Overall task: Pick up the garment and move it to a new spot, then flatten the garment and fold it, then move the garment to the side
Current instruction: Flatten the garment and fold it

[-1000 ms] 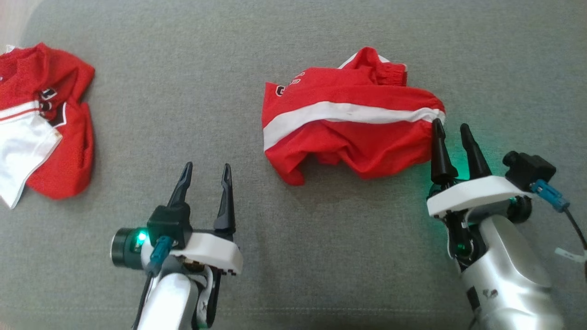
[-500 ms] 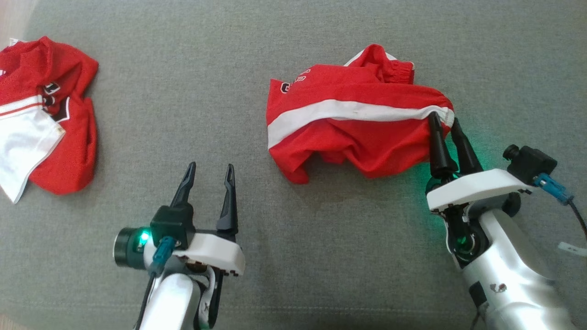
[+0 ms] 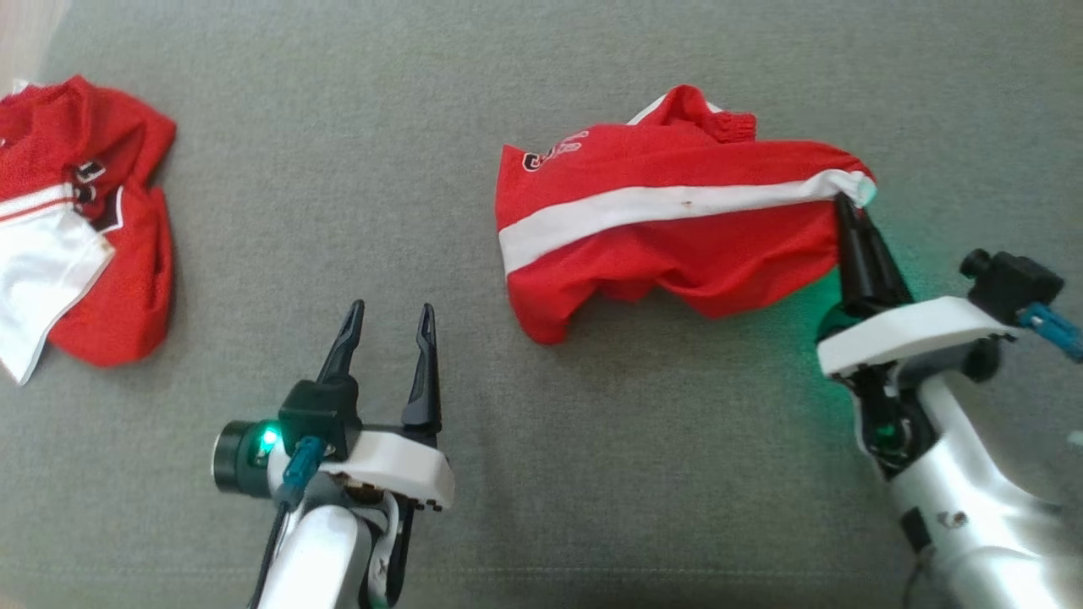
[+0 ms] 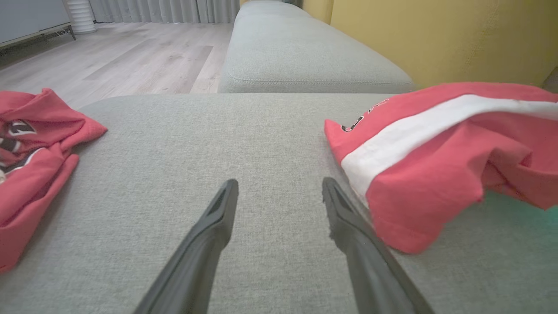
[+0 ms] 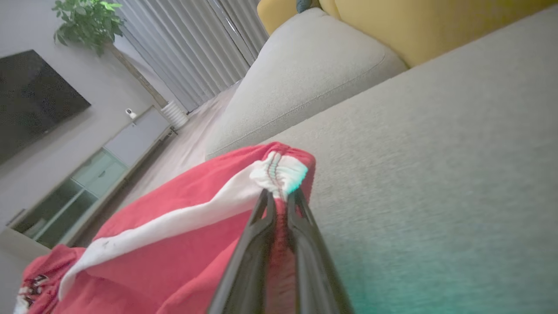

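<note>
The left end effector point(image 3: 392, 309) has two long, tapering dark fingers point(image 3: 420, 364) on a curved white plate point(image 3: 398, 463). Beside the plate sit a black cylinder point(image 3: 233, 458) with a green light point(image 3: 269, 438) and a blue connector point(image 3: 298, 469) on a dark cable. The right end effector point(image 3: 849, 205) has the same white mount, a black camera block point(image 3: 1011, 283), a blue plug point(image 3: 1049, 326), and a glossy silver forearm point(image 3: 973, 524) with small screws.

Red garment point(image 3: 677, 245), white stripe, crumpled, R end lifted.
</note>
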Tool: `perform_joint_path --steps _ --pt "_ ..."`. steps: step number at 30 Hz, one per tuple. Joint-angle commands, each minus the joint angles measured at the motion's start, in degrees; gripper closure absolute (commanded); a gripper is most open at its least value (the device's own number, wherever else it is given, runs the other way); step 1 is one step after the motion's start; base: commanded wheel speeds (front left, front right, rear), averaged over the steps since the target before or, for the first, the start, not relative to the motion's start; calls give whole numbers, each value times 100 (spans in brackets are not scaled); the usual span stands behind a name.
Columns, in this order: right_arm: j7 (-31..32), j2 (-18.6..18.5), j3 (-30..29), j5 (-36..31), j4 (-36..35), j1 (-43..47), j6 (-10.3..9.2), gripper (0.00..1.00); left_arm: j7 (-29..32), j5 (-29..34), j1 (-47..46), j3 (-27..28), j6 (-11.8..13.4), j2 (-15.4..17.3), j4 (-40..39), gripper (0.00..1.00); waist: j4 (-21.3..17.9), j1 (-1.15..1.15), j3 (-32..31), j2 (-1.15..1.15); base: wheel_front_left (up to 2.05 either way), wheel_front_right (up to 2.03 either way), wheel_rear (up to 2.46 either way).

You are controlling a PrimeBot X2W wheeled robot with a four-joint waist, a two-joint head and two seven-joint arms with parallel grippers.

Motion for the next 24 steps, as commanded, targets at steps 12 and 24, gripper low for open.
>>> perform_joint_path --steps 12,24 --pt "-62 -594 -348 -2609 365 157 43 100 -70 -273 -181 -80 -5 15 -66 0 -370 0 -299 0 0 0 0" --pt "-62 178 -1853 -3897 -169 530 43 0 -70 -286 -44 6 99 15 68 0 -441 0 -548 0 0 0 0"
